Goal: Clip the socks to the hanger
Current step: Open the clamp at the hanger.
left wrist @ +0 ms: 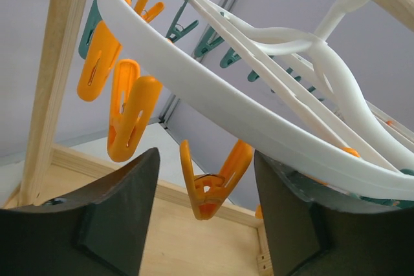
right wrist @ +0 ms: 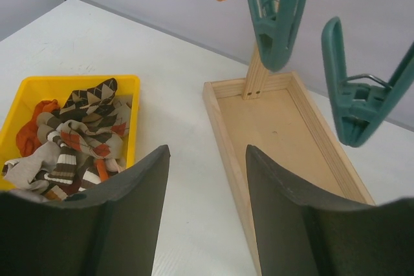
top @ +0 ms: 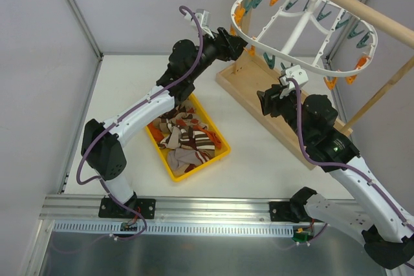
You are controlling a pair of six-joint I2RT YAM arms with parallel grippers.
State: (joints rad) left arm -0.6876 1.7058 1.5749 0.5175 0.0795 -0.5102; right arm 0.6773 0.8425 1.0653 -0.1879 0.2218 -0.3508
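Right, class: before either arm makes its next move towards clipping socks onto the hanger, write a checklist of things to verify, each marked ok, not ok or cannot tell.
1. Left gripper open and empty: ok.
2. Right gripper open and empty: ok.
3. Something in hand to clip: not ok; the socks lie in the yellow tray.
4. Hanger hooked over the wooden pole: ok.
5. Free peg at hand: ok; a bare orange peg hangs in front of the left gripper.
6. Left fingers level with that peg in depth: cannot tell.
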